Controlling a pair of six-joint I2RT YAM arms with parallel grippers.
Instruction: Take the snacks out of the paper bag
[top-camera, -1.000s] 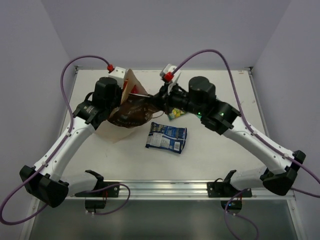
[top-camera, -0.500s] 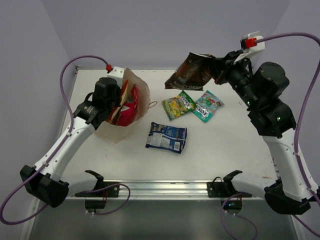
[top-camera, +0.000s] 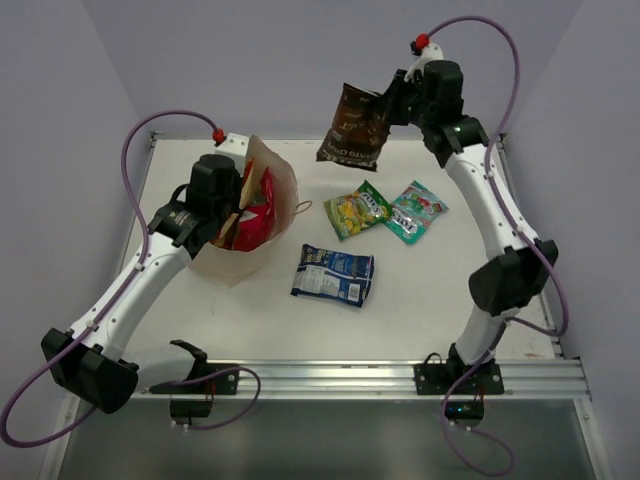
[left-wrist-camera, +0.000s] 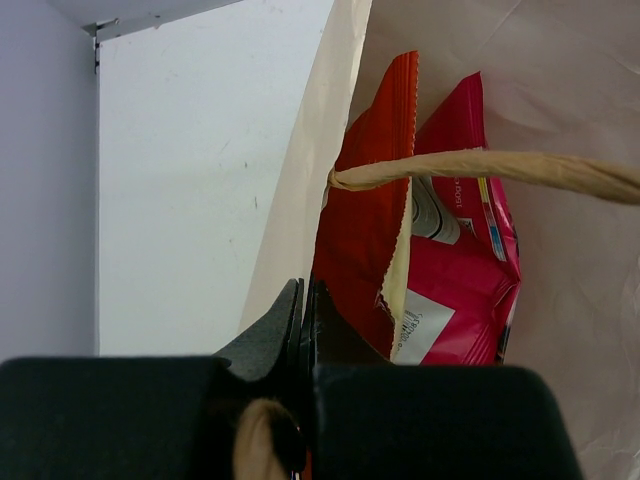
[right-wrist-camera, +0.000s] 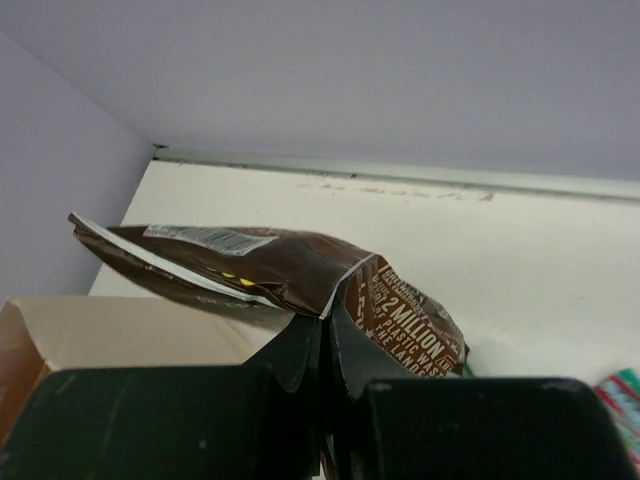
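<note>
Your right hand (top-camera: 384, 104) is raised high over the far side of the counter (top-camera: 430, 300), jaws clamped on the top edge of the dark brown packet (top-camera: 355, 128). The packet hangs below the hand in the air, touching nothing else. In the right wrist view the fingers (right-wrist-camera: 300, 350) are pressed together on a fold of that packet (right-wrist-camera: 290, 270), which spreads out sideways in front of the camera.

Your left hand (top-camera: 233, 216) sits at the mouth of the paper bag (top-camera: 280, 180) on the left side of the counter. Its jaws are closed, pinching the bag's wall at the rim. The left wrist view shows the fingers (left-wrist-camera: 285, 315) shut tight with the cream wall (left-wrist-camera: 320, 140) running down into them.

Two packets are inside the bag: orange-red packet (left-wrist-camera: 360, 230) against the gripped wall, pink-and-white packet (left-wrist-camera: 470, 270) just behind it, both standing on edge. A string handle (left-wrist-camera: 500, 165) crosses in front of them.

Three packets lie flat on the counter:
- yellow-green packet (top-camera: 358, 209), mid counter, to the right of the bag
- teal-green packet (top-camera: 416, 211), just beside the yellow-green one on its right
- blue-and-white packet (top-camera: 333, 274), nearer the arm bases, apart from the other two
</note>
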